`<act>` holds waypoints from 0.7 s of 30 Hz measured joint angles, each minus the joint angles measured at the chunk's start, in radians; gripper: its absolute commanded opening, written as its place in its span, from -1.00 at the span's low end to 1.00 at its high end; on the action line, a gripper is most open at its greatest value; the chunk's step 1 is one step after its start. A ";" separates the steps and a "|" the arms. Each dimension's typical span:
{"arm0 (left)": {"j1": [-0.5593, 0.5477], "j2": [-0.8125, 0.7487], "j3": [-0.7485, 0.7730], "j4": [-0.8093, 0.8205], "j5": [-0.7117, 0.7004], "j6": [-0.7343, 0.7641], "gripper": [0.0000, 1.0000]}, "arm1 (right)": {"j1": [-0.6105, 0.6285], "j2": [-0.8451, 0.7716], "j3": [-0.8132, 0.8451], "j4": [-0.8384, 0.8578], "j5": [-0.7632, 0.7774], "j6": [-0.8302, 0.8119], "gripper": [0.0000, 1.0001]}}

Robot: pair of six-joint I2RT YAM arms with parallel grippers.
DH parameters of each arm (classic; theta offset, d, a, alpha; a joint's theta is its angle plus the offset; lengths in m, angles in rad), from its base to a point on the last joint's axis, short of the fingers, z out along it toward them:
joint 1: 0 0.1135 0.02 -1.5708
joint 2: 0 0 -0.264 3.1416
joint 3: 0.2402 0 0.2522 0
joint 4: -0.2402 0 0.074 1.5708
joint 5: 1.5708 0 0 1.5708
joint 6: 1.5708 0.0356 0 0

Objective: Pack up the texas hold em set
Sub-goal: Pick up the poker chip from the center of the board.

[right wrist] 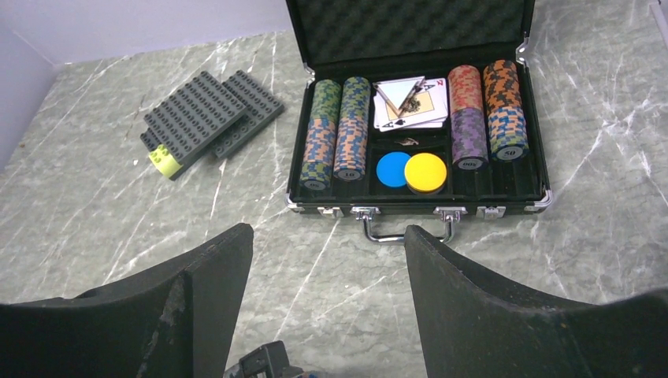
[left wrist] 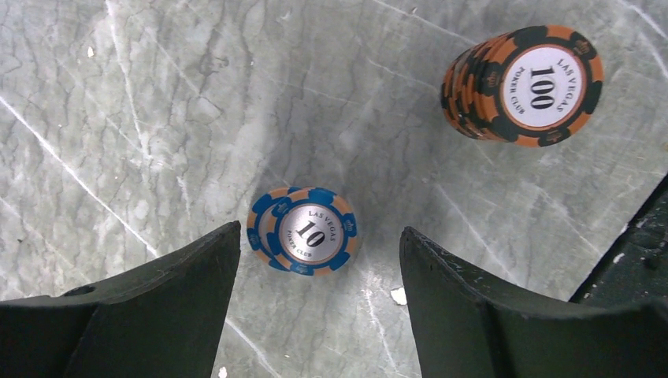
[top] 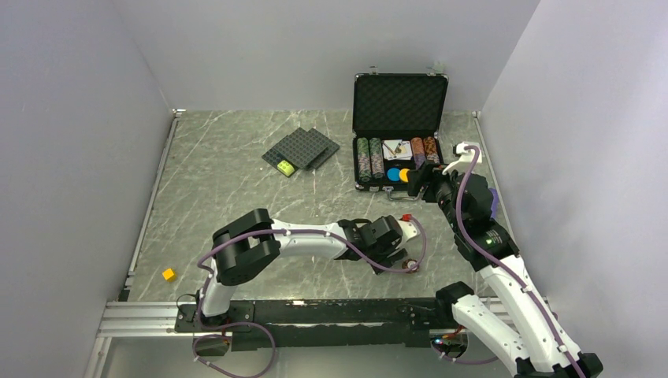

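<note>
The black, silver-edged briefcase [top: 399,94] lies open at the back right. Its tray [right wrist: 417,206] holds rows of poker chips [right wrist: 335,130], playing cards [right wrist: 410,102], a blue disc [right wrist: 392,169] and a yellow disc [right wrist: 425,172]. On the table near the front, a short blue-and-orange "10" chip stack [left wrist: 303,231] lies just beyond and between the tips of my left gripper [left wrist: 320,230], which is open and touches nothing. An orange-and-black "100" stack [left wrist: 524,83] stands further off to the right. My right gripper [right wrist: 327,232] hovers open and empty in front of the case handle [right wrist: 394,236].
Dark grey studded plates [top: 301,148] with a yellow-green brick [top: 285,167] lie left of the case. A small yellow cube [top: 168,274] sits near the front left. White walls close in the table on three sides, and a metal rail [top: 315,311] runs along the near edge.
</note>
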 measured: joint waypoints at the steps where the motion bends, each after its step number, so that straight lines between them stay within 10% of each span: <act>1: 0.000 0.000 0.000 -0.003 -0.008 0.001 0.56 | 0.000 0.001 0.000 0.000 -0.001 0.000 0.49; 21: 0.020 0.002 -0.012 -0.013 0.034 -0.004 0.47 | 0.000 0.030 0.000 -0.001 -0.023 0.000 0.50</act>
